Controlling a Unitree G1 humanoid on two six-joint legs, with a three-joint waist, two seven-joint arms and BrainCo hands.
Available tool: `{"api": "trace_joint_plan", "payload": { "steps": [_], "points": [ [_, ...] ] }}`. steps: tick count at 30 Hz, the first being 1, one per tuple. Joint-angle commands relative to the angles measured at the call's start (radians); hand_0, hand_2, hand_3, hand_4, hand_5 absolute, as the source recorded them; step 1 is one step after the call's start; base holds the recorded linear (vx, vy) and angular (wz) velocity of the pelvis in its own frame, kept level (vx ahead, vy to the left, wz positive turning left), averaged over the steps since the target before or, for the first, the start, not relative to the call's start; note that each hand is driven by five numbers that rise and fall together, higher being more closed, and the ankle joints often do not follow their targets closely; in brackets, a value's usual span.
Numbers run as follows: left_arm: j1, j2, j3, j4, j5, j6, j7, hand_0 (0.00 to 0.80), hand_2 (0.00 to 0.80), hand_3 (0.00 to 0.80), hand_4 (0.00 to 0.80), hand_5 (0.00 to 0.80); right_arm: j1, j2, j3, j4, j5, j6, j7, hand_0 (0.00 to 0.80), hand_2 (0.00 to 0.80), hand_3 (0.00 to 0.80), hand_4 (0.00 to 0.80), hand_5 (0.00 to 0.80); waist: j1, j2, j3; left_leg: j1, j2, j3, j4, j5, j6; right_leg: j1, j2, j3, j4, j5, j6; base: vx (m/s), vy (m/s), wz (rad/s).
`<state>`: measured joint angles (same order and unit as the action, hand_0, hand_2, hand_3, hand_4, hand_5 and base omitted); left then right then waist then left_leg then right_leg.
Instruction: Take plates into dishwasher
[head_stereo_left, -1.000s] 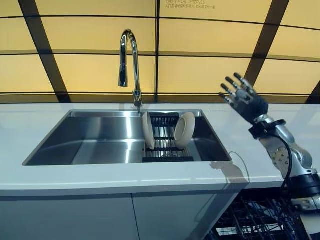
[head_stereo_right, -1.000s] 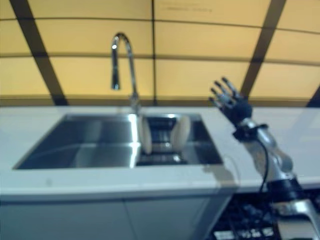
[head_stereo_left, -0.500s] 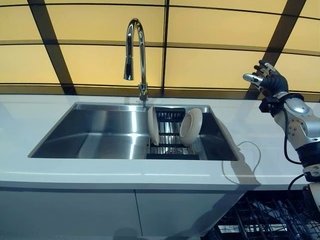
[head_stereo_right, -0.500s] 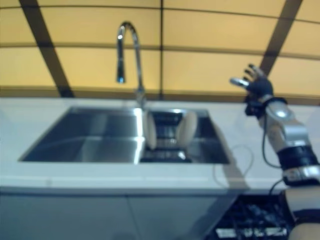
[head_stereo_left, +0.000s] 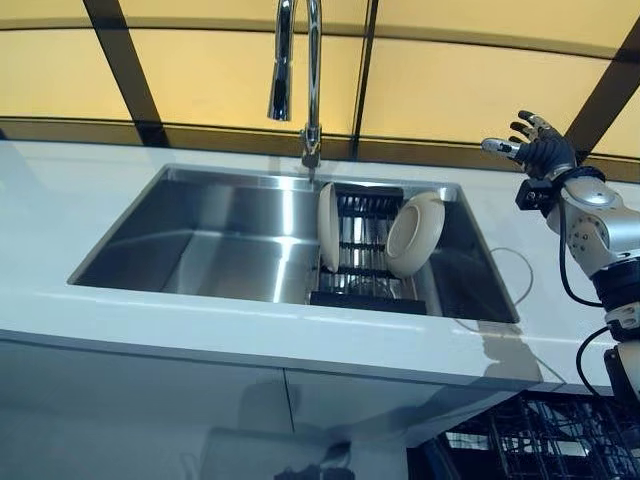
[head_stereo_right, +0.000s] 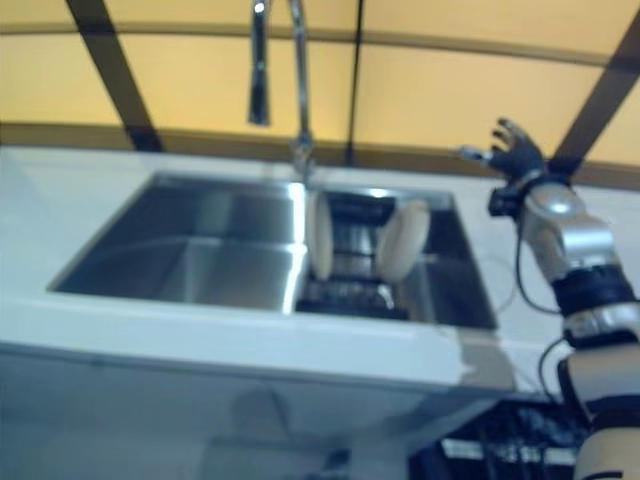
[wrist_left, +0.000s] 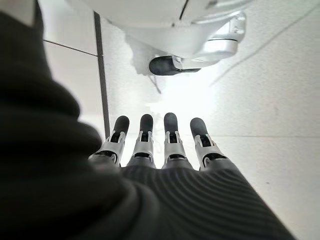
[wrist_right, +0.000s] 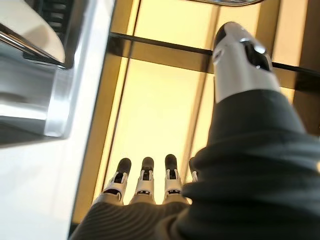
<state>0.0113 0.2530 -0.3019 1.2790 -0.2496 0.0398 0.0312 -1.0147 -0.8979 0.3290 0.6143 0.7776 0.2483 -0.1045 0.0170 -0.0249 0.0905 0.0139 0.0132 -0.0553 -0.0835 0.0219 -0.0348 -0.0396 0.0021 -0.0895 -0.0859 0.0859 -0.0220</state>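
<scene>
Two white plates stand in a black rack (head_stereo_left: 363, 262) at the right end of the steel sink (head_stereo_left: 200, 250). One plate (head_stereo_left: 327, 226) is upright and edge-on, the other plate (head_stereo_left: 415, 234) leans to its right. My right hand (head_stereo_left: 535, 150) hovers open over the counter to the right of the sink, near the back wall, apart from the plates. In the right wrist view its fingers (wrist_right: 145, 182) are straight, and a plate (wrist_right: 35, 25) shows in the rack beyond. My left hand (wrist_left: 165, 150) appears only in the left wrist view, fingers straight, pointing at the floor, holding nothing.
A tall chrome faucet (head_stereo_left: 312, 80) rises behind the sink's middle. The white counter (head_stereo_left: 200, 320) runs along the front. A dark wire dishwasher rack (head_stereo_left: 540, 450) is pulled out below the counter at the lower right. Yellow wall panels stand behind.
The camera has moved, so the whole scene sits higher and further right. My right hand has turned its spread fingers from upward to toward the back wall and stayed open. The plates have not moved.
</scene>
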Motion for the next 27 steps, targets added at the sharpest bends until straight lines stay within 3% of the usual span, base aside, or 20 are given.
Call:
{"api": "trace_joint_plan", "payload": {
  "steps": [1, 27],
  "points": [
    [-0.032, 0.041, -0.062, 0.045, 0.022, -0.006, 0.016, 0.0, 0.0, 0.0, 0.0, 0.0, -0.157, -0.02, 0.041, 0.055, 0.008, -0.021, -0.013, 0.0, 0.0, 0.0, 0.0, 0.0, 0.027, -0.039, 0.001, -0.042, -0.044, 0.02, -0.004, -0.015, 0.052, 0.001, -0.03, 0.025, -0.001, -0.023, 0.054, 0.009, -0.016, 0.04],
    [-0.074, 0.039, -0.085, 0.011, -0.007, -0.004, 0.013, 0.0, 0.0, 0.0, 0.0, 0.0, -0.122, 0.043, 0.061, 0.068, 0.032, 0.058, 0.074, 0.0, 0.0, 0.0, 0.0, 0.0, 0.013, -0.021, 0.05, -0.065, -0.044, 0.031, -0.004, -0.013, 0.049, -0.027, -0.038, 0.035, -0.001, -0.016, 0.051, -0.008, 0.0, 0.0]
  ]
}}
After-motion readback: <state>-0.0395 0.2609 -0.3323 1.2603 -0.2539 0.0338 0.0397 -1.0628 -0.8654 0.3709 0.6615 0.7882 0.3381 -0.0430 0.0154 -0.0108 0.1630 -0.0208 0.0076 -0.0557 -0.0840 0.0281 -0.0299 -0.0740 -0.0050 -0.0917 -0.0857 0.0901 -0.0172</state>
